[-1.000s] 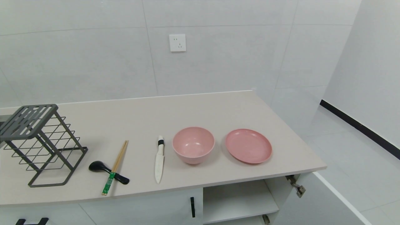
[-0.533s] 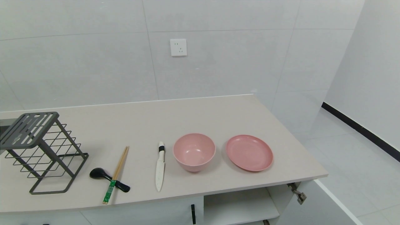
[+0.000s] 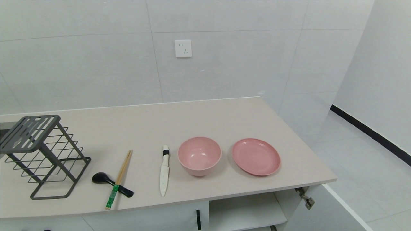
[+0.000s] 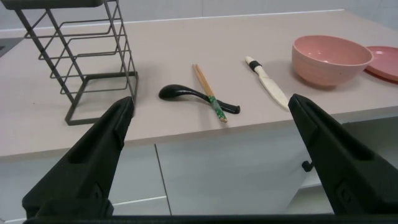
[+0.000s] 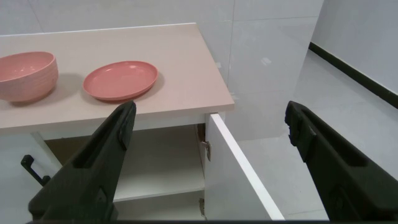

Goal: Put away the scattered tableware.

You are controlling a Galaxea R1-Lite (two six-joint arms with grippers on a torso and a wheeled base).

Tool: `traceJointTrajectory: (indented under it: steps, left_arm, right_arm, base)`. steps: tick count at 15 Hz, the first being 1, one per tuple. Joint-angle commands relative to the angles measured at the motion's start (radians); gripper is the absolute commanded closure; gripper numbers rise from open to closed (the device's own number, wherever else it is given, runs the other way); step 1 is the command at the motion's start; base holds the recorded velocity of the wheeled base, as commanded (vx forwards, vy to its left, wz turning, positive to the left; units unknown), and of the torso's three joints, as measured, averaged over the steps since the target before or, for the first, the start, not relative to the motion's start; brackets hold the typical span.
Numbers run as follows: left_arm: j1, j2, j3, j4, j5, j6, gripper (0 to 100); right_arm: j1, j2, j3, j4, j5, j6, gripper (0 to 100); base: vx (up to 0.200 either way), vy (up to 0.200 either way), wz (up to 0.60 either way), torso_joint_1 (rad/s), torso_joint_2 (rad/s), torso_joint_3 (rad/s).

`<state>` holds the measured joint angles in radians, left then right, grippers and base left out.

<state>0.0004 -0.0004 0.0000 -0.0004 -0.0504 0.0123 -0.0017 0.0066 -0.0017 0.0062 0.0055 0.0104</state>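
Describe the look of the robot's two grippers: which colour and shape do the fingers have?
The left gripper and the right gripper look alike: each has two matte black fingers, broad at the base, tapering to blunt tips.

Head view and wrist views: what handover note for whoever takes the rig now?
Left gripper and right gripper: both open, empty, in front of the beige counter.
On the counter: pink bowl, pink round plate, white knife, wooden chopsticks lying across the black spoon, beside the dark wire rack.
Done: nothing put away; cabinet door under the plate is open.
Left: all five pieces.
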Motion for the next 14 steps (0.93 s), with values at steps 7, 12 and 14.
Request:
traceJointTrajectory:
  steps: [7,12,14]
  left_arm:
    - [0.000,0.000,0.000,-0.001,0.000,0.000,0]
    - [0.000,0.000,0.000,-0.001,0.000,0.000,0]
    - [0.001,0.000,0.000,-0.001,-0.002,0.001,0]
  right_arm:
    - [0.000,0.001,0.000,0.000,0.001,0.000,0]
    - [0.000,0.001,0.000,0.000,0.001,0.000,0]
    - [0.000,0.001,0.000,0.000,0.001,0.000,0]
  base:
    - [0.000,0.000,0.00,0.000,0.00,0.000]
    - [0.000,0.000,0.00,0.243,-0.01,0.214]
    - [0.000,0.000,0.00,0.327,-0.04,0.266]
